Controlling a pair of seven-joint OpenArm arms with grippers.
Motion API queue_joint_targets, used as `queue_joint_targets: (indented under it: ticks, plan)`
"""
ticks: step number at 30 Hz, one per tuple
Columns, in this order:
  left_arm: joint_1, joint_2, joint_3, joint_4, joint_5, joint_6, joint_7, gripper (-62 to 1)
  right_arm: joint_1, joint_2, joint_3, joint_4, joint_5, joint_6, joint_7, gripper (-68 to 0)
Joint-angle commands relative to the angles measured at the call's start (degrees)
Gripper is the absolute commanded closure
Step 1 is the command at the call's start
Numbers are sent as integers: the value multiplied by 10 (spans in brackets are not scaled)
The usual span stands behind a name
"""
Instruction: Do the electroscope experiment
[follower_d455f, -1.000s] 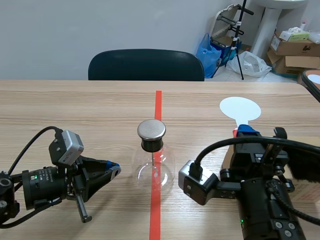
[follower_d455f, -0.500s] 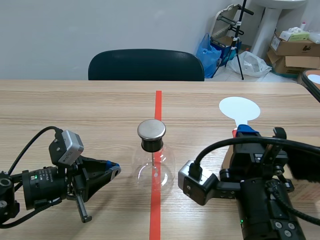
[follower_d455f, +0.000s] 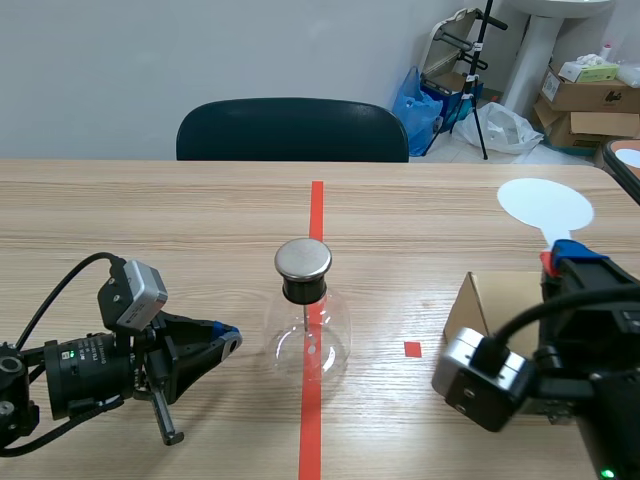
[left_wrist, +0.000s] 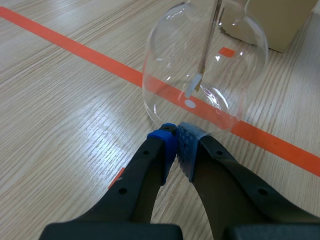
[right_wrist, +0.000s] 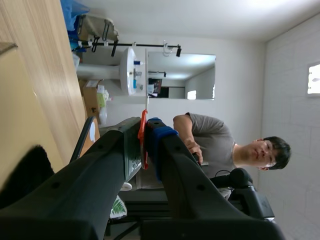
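Observation:
The electroscope is a round glass flask (follower_d455f: 307, 342) with a black neck and a metal cap (follower_d455f: 303, 258), standing on the red tape line at mid-table. My left gripper (follower_d455f: 228, 338) rests low on the table to its left, shut on nothing. In the left wrist view its blue-padded tips (left_wrist: 176, 145) meet just short of the flask (left_wrist: 205, 70), whose inner rod and foil show. My right gripper (follower_d455f: 565, 258) is raised at the right, shut on the red handle (right_wrist: 143, 135) of a white round paddle (follower_d455f: 545, 205).
A cardboard box (follower_d455f: 488, 305) stands under the right arm, with a small red tape square (follower_d455f: 412, 348) beside it. A dark chair (follower_d455f: 292, 130) stands behind the table's far edge. A person (right_wrist: 210, 145) shows in the right wrist view. Boxes and a tripod stand at the back right.
My right arm has swung to the right, carrying the white paddle with it and uncovering the cardboard box and the red square. The left arm and the flask have kept still.

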Motion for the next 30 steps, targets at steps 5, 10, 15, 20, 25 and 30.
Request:
queue_joint_targets:
  ticks: [5,10,15,20,25,30]
  plan:
    - [16,-18,-22,20,-10,-10,-50,-29,-43,-24,83,4,59,-59,119,-11]
    - [78,-68,-62,80,-8,-10,-91,-29,-67,-35,149,4,138,-78,218,-11]
    - [178,-131,-125,181,-8,-37,-111,-29,-69,-41,205,-11,197,-78,297,-11]
    - [297,-179,-215,297,-9,-45,-111,-27,-62,-41,244,-62,243,-78,369,-11]
    - [424,-196,-326,404,-8,-82,-110,-27,-34,-41,271,-130,262,-78,414,-11]
    - [535,-195,-415,485,-19,-82,-110,-28,-4,-41,290,-182,266,-78,444,-11]
